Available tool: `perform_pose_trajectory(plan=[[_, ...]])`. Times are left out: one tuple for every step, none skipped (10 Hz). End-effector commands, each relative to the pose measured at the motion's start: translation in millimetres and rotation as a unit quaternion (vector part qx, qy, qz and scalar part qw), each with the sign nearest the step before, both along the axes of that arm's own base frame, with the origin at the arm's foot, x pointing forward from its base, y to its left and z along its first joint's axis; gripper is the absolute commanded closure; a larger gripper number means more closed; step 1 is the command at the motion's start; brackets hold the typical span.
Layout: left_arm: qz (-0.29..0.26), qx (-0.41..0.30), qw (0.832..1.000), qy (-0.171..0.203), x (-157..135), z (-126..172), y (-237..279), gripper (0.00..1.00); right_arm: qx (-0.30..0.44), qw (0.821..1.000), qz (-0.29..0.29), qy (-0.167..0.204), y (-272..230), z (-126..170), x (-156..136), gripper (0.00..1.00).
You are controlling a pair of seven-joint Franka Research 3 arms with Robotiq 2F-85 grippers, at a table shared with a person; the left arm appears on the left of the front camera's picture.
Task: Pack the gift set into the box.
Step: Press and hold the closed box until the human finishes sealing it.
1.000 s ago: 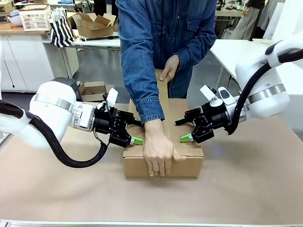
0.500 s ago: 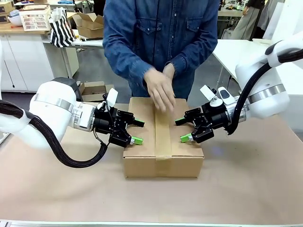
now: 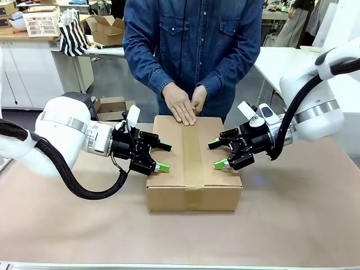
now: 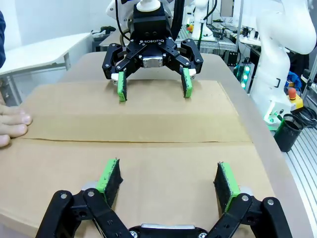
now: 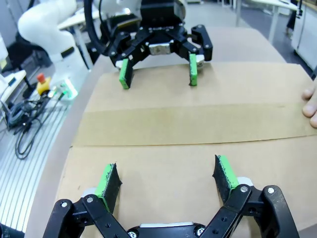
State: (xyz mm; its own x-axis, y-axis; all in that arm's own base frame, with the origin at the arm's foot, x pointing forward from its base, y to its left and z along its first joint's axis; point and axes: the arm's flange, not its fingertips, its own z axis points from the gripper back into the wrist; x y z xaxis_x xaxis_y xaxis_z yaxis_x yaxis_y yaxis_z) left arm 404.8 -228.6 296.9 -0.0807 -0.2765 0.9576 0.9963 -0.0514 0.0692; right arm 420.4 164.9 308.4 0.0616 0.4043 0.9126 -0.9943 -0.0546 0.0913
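Box (image 3: 194, 163) sits closed at table (image 3: 292, 225) centre, flaps down, tape strip (image 3: 193, 157) running along the centre seam and over the near edge. Left gripper (image 3: 161, 156) at the box's 9 o'clock side, fingers spread wide over the top flap, holding nothing. Right gripper (image 3: 218, 154) at 3 o'clock, fingers likewise apart, empty, over the opposite flap. The two face each other across the seam. Person's hands (image 3: 183, 103) press flat on the box's far edge at 12 o'clock, on the tape end. Left wrist view: own green pads (image 4: 110, 174) over cardboard, fingertips of the person at 9 o'clock.
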Motion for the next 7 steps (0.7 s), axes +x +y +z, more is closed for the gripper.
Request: perform_pose_trajectory(plan=[[-0.004,0.001,1.000,-0.001,-1.0,0.2,0.7,0.00,-0.002,1.000,-0.006,0.011,-1.0,0.4,-0.8,0.00],[-0.004,0.001,1.000,-0.001,-1.0,0.2,0.7,0.00,-0.002,1.000,-0.006,0.011,-1.0,0.4,-0.8,0.00],[-0.004,0.001,1.000,-0.001,-1.0,0.2,0.7,0.00,-0.002,1.000,-0.006,0.011,-1.0,0.4,-0.8,0.00],[-0.004,0.001,1.000,-0.001,-1.0,0.2,0.7,0.00,-0.002,1.000,-0.006,0.011,-1.0,0.4,-0.8,0.00],[-0.004,0.001,1.000,-0.001,-1.0,0.2,0.7,0.00,-0.002,1.000,-0.006,0.011,-1.0,0.4,-0.8,0.00],[-0.004,0.001,1.000,-0.001,-1.0,0.2,0.7,0.00,-0.002,1.000,-0.006,0.011,-1.0,0.4,-0.8,0.00],[-0.004,0.001,1.000,-0.001,-1.0,0.2,0.7,0.00,-0.002,1.000,-0.006,0.011,-1.0,0.4,-0.8,0.00]])
